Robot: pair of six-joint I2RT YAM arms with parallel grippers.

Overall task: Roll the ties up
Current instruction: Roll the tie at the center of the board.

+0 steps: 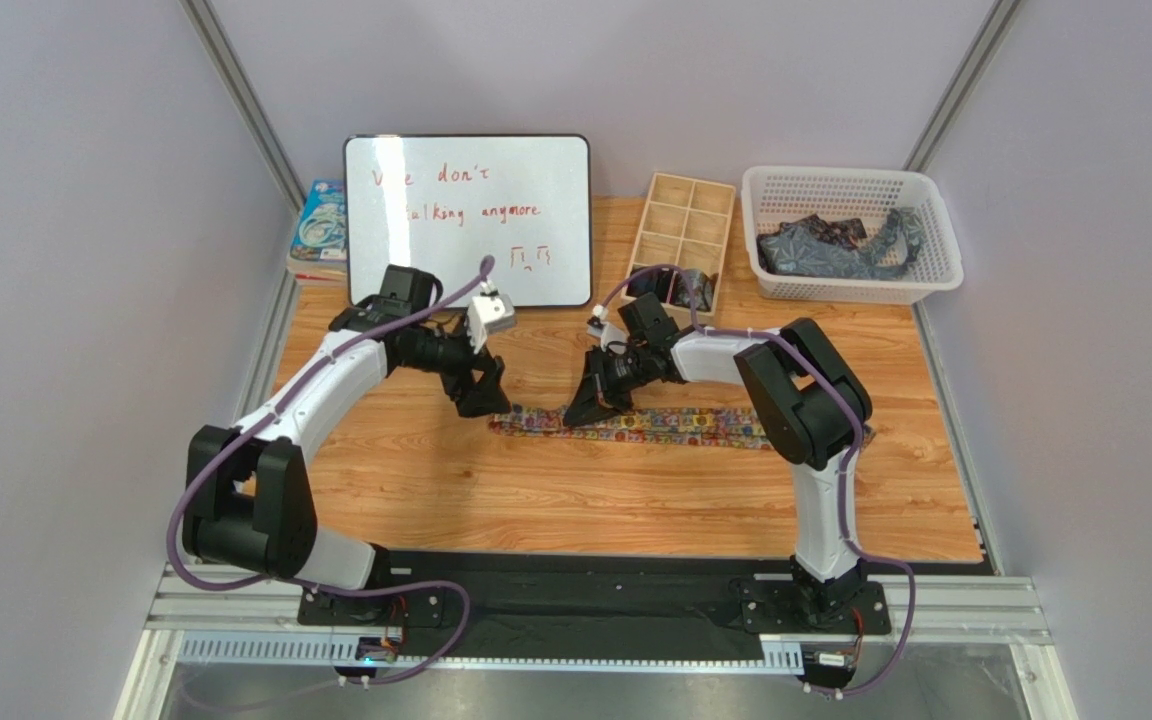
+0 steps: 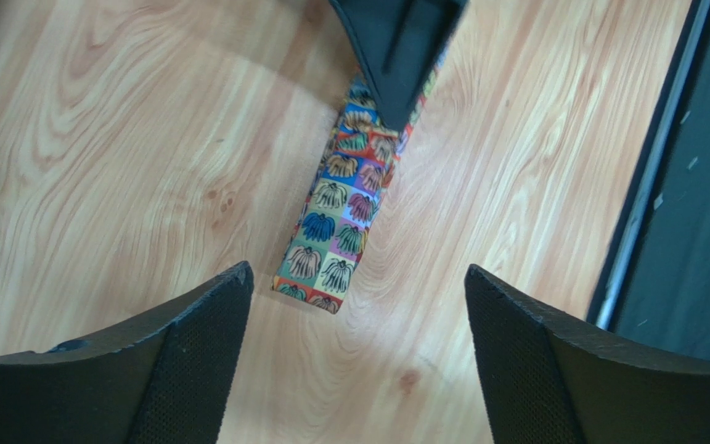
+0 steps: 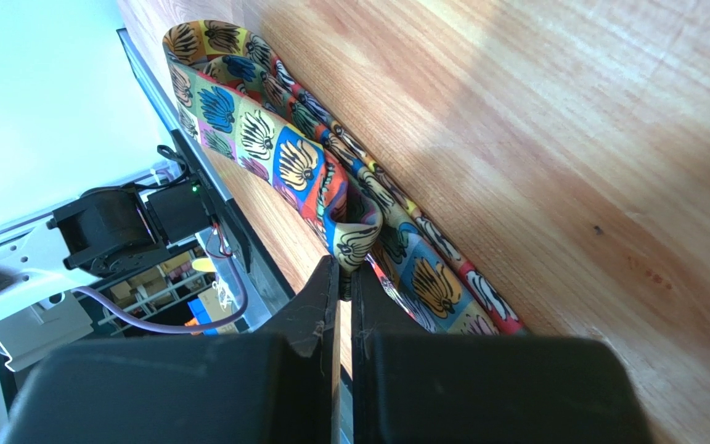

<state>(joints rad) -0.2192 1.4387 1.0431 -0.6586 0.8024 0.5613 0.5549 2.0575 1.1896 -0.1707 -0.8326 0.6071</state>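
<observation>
Note: tie (image 2: 336,222) lies along the table (image 2: 99,139), probably light, limp and slippery; right fingers (image 3: 317,305) pinch a raised fold, left fingers (image 2: 192,351) hang wide over its end, so you should grip there.

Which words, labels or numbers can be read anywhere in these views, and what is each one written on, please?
"...e don't": red handwriting on the whiteboard, first letter lost in glare.
"...lking anymore": second red line on the whiteboard, its start too faint to read.
Small dark marks under that line: too small to read.
Print on the blue box beside the whiteboard: too blurred to read.
On the tie: pattern only, no text.
</observation>
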